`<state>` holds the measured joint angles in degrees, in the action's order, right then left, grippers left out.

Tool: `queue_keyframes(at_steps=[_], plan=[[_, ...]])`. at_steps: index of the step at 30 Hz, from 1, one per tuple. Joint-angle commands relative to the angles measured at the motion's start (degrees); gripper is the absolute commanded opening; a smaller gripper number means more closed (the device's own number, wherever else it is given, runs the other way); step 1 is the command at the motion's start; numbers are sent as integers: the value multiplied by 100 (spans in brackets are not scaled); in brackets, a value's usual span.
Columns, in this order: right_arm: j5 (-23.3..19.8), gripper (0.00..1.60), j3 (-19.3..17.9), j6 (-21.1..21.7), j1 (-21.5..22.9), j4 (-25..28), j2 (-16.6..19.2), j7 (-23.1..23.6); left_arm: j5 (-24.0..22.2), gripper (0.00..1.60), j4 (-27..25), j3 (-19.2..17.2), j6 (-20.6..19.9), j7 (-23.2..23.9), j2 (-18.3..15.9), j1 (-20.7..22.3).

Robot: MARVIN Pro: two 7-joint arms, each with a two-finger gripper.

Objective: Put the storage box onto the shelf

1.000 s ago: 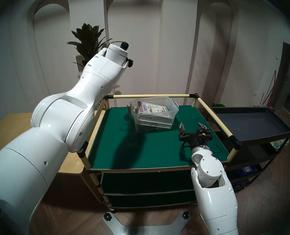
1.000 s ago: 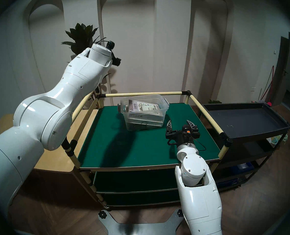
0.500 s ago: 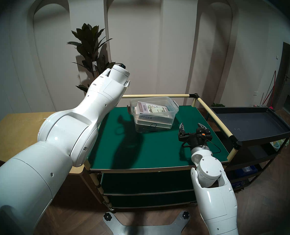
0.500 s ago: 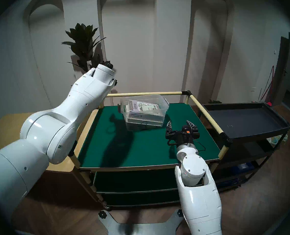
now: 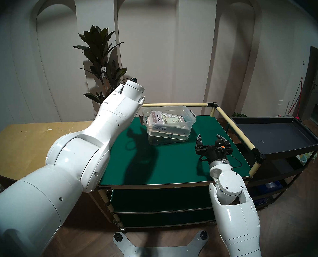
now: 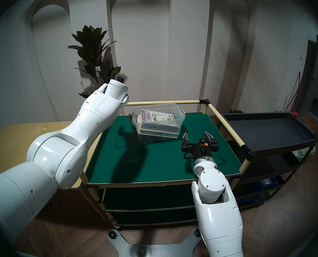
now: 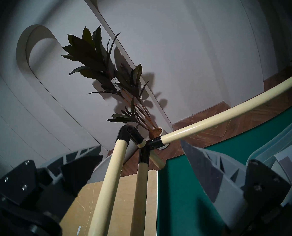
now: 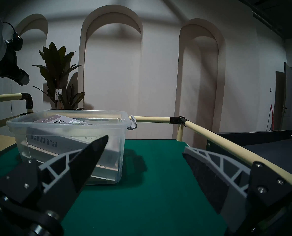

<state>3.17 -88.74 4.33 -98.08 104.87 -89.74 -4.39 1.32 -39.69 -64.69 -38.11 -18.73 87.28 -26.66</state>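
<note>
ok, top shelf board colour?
Dark green felt on the shelf; clearest in the head stereo left view.

The storage box (image 5: 168, 125) is clear, glossy plastic. The shelf (image 5: 173, 165) wears matt green felt, with smooth cream tube rails (image 5: 236, 128). Beside it, the surface (image 5: 24, 139) looks like pale matt wood.

Storage box (image 5: 168, 125) on the shelf (image 5: 173, 169) top tier toward its back rail, magazines (image 5: 165, 119) inside (leaning), right gripper (image 5: 209, 138) just right of the box's front, wooden counter (image 5: 24, 139) left, metal cart (image 5: 275, 134) right, plant (image 5: 98, 52) behind.
</note>
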Motion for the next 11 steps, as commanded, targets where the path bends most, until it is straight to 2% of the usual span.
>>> queue_keyframes(at_steps=[1,11], plan=[[-4,160,-15,-44,74,107,-3,-11,-11,160,-368,-151,199,-259,-99,-106],[-2,160,-16,-58,107,102,-14,-29,-111,160,-734,-381,523,-328,-198,-545]])
